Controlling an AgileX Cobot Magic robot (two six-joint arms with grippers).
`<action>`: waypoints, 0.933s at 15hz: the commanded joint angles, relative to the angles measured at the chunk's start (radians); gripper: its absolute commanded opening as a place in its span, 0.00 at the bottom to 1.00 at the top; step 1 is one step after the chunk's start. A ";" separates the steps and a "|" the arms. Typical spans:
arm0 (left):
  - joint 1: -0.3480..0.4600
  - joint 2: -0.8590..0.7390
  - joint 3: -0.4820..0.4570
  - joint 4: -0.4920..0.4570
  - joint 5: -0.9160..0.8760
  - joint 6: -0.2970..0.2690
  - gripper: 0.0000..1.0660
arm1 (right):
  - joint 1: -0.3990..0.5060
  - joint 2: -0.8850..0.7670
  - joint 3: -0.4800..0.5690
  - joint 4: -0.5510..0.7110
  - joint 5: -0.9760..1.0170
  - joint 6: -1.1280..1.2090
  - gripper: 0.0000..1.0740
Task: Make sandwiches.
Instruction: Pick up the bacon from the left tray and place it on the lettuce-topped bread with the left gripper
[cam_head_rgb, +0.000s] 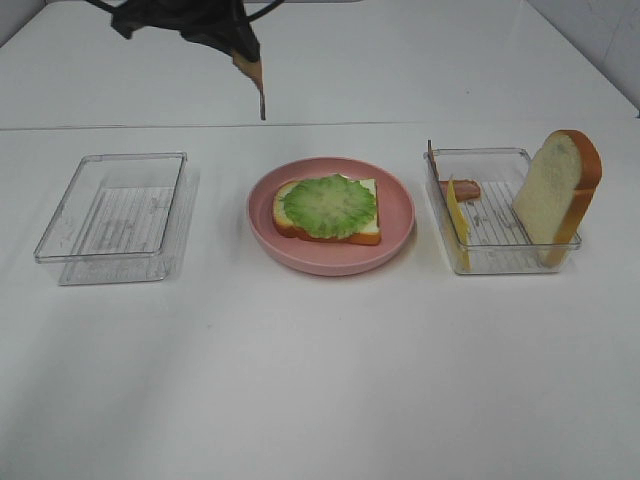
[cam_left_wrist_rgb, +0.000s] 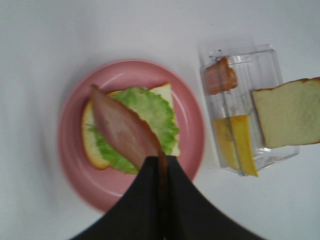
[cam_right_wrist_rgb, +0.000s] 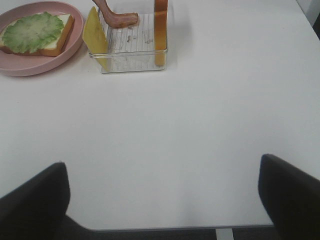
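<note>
The sandwich (cam_head_rgb: 328, 208) is one bread slice topped with green lettuce, lying on the round pink plate (cam_head_rgb: 330, 262). My left gripper (cam_head_rgb: 240, 45) hangs high above the table behind the plate, shut on a brown bacon strip (cam_head_rgb: 259, 88) that dangles from it. In the left wrist view the bacon strip (cam_left_wrist_rgb: 122, 127) hangs over the lettuce (cam_left_wrist_rgb: 150, 110), pinched by the left gripper (cam_left_wrist_rgb: 162, 165). My right gripper (cam_right_wrist_rgb: 165, 200) stands open over bare table, well in front of the right tray (cam_right_wrist_rgb: 132, 64), with nothing between its fingers.
The clear right tray (cam_head_rgb: 500, 262) holds an upright bread slice (cam_head_rgb: 555, 190), a yellow cheese slice (cam_head_rgb: 457, 220) and another bacon strip (cam_head_rgb: 462, 188). A clear tray (cam_head_rgb: 110, 215) with nothing in it sits left of the plate.
</note>
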 joint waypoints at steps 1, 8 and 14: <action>-0.034 0.055 -0.004 -0.163 -0.100 0.069 0.00 | -0.005 -0.031 0.001 0.003 -0.009 -0.008 0.92; -0.045 0.223 -0.004 -0.563 -0.179 0.215 0.00 | -0.005 -0.031 0.001 0.003 -0.009 -0.008 0.92; -0.051 0.338 -0.005 -0.845 -0.206 0.409 0.00 | -0.005 -0.031 0.001 0.003 -0.009 -0.008 0.92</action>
